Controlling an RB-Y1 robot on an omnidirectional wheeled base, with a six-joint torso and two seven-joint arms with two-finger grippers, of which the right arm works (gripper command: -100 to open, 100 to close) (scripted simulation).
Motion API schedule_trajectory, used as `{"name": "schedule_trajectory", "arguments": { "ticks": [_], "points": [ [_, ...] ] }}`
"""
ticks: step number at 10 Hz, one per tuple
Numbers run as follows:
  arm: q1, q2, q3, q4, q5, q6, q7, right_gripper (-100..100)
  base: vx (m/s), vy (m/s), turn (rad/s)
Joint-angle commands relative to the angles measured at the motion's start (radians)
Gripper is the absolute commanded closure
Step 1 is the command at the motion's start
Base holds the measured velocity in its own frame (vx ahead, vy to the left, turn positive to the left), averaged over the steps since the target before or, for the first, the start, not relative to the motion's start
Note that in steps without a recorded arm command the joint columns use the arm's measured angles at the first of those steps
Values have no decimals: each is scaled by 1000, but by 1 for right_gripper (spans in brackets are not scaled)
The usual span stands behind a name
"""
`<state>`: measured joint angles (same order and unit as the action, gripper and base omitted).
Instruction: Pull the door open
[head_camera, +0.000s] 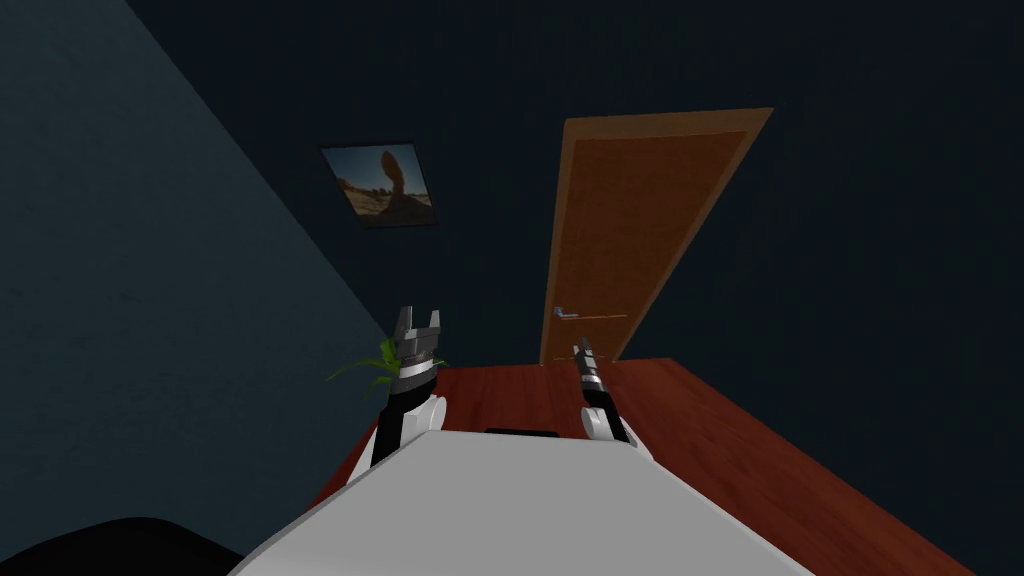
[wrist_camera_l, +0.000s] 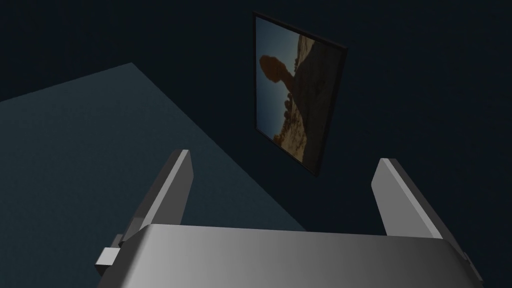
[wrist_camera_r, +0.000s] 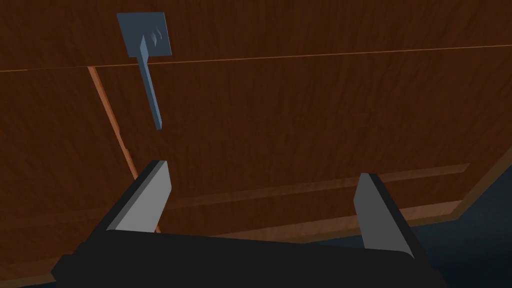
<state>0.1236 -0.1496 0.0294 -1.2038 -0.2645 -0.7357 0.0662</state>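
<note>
A brown wooden door (head_camera: 640, 220) stands shut in the dark wall ahead, with a grey lever handle (head_camera: 566, 313) near its left edge. My right gripper (head_camera: 582, 349) hangs just below and right of that handle, a short way off the door. In the right wrist view the open right gripper (wrist_camera_r: 265, 187) faces the door panel (wrist_camera_r: 300, 115); the handle (wrist_camera_r: 150, 85) on its square plate lies beyond one finger, outside the gap. My left gripper (head_camera: 418, 322) is raised at the left, open (wrist_camera_l: 285, 175), with nothing between its fingers.
A side wall (head_camera: 150, 300) runs close on my left, meeting the door wall at a corner. A green plant (head_camera: 380, 365) stands on the floor in that corner behind the left gripper. Reddish wood floor (head_camera: 720, 430) stretches to the door. A framed picture (head_camera: 385, 185) hangs left of the door.
</note>
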Motion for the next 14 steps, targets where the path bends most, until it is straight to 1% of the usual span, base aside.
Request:
{"name": "schedule_trajectory", "arguments": {
  "ticks": [1,9,14],
  "points": [
    [-19,-6,3,47,-10,-8,-1,-100,56,-97,123],
    [-91,-20,20,231,-53,-30,1,-100,49,-101,118],
    [-129,-27,29,328,-75,-42,3,-100,52,-85,97]
  ]
}}
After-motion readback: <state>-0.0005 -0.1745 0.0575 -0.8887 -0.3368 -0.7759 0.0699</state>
